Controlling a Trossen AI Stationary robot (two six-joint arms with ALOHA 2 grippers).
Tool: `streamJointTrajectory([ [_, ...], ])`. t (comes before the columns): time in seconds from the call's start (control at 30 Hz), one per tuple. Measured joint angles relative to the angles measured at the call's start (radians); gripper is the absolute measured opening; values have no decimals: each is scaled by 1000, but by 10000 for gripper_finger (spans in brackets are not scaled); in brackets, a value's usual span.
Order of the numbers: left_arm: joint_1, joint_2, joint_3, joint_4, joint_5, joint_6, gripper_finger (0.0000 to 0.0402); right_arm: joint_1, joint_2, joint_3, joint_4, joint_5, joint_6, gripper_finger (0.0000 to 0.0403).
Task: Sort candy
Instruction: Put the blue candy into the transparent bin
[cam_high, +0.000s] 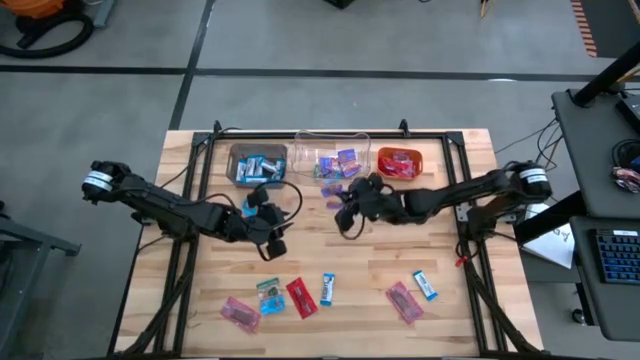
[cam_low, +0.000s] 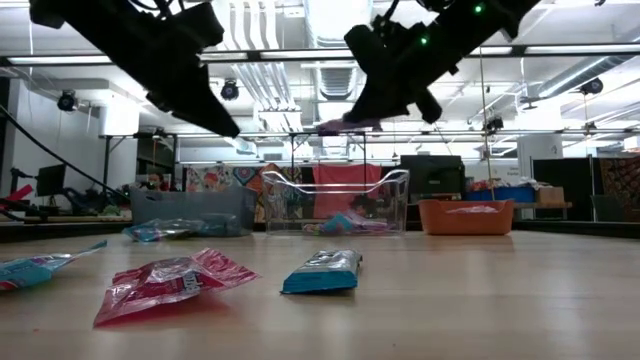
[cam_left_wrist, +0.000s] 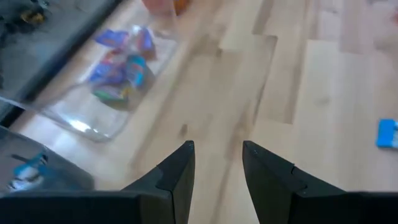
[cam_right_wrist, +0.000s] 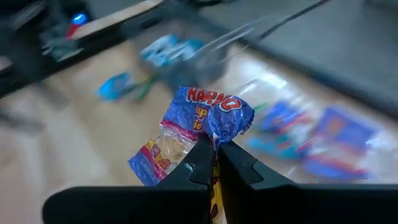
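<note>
Purple-wrapped candy (cam_right_wrist: 193, 134) is getting pinched tight in the right gripper (cam_right_wrist: 216, 163), and the right wrist view is the only one showing the wrapper properly, with its bag crumpled between the closed fingertips. In the high view that gripper (cam_high: 345, 205) is hanging just below the clear bin (cam_high: 332, 157) near the top middle of the frame, so the candy is up in the air, not on the wood.

The left gripper (cam_high: 268, 240) is sitting left of centre in the high view, below the grey bin (cam_high: 258, 163), and the left wrist view is showing its two fingers (cam_left_wrist: 177, 177) parted with nothing between them, just bare table (cam_left_wrist: 249, 87).

Along the top edge, the grey bin is holding blue-and-white pieces, the clear bin purple ones, and the orange bin (cam_high: 400, 162) red ones. Loose candy is still lying across the lower part of the high view: a pink one (cam_high: 240, 313), a teal one (cam_high: 269, 295), a red one (cam_high: 301, 297), a blue one (cam_high: 327, 289), another pink one (cam_high: 403, 302) and another blue one (cam_high: 426, 285).

The low view is putting a red wrapper (cam_low: 170, 283) and a blue one (cam_low: 322, 272) right up front, with the three bins lined up behind, and both arms are coming in dark from the top so you can't make out the fingers there.
</note>
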Motion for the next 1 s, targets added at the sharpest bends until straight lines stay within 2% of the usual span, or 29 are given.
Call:
streamJointTrajectory([
  [0.17,-2,0,1,-18,88,-36,119,-108,-23,0,-4,55,-83,9],
  [0.43,-3,0,2,-62,234,-27,119,-280,27,0,-2,46,-91,9],
  [0.67,-4,-1,2,-124,336,-90,119,-311,57,0,2,24,-90,9],
  [0.87,-13,-1,2,-143,338,-111,119,-311,60,1,1,24,-91,10],
  [1.0,-15,-1,2,-143,338,-128,119,-311,60,1,0,24,-91,25],
])
